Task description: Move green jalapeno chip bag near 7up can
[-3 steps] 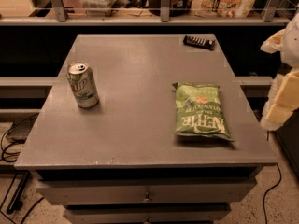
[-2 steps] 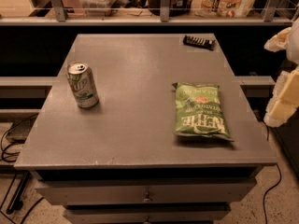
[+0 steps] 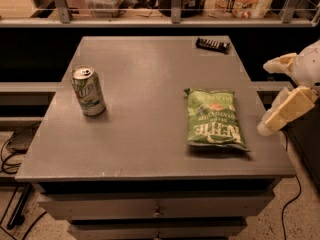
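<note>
Green jalapeno chip bag [image 3: 214,118]: crinkly, green, flat on the right half of the tabletop [image 3: 145,84], long axis running near to far. White lettering upside down at the near end, small red-orange emblem toward the far end.

7up can [image 3: 88,90]: upright on the left side, silver top, green and white label. Well apart from the bag, bare surface between them.

Gripper [image 3: 267,98]: off the right edge, near the bag, touching nothing, pale fingers spread apart.

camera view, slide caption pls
Green chip bag and 7up can apart on table; end effector open beyond its right edge.
</note>
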Robot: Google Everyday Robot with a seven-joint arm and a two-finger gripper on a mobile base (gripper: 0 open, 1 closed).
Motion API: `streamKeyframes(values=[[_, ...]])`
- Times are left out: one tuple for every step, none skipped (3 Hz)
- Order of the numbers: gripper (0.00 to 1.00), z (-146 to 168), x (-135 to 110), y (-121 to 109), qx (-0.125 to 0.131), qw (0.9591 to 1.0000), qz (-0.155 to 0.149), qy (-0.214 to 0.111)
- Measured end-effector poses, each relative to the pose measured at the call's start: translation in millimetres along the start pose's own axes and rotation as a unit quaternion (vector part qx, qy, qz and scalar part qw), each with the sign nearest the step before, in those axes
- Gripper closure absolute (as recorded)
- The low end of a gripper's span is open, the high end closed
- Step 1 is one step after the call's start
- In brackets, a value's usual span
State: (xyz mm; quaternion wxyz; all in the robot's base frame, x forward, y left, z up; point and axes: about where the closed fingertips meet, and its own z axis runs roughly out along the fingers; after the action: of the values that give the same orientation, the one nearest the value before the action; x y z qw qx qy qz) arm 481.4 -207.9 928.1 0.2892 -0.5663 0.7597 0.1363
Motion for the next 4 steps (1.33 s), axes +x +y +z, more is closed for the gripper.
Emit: streamKeyframes(values=[[0.00, -2.6, -6.6, 3.7, -0.002, 1.0000, -0.002, 0.000], [0.00, 12.8, -12.0, 5.1, -0.006, 0.9999, 0.001, -0.010], [0.00, 53.5, -33.7, 11.6, 0.002, 0.9993, -0.018, -0.033], [0.00, 83.0, -41.3, 9.9, 0.007, 0.9989, -0.020, -0.043]])
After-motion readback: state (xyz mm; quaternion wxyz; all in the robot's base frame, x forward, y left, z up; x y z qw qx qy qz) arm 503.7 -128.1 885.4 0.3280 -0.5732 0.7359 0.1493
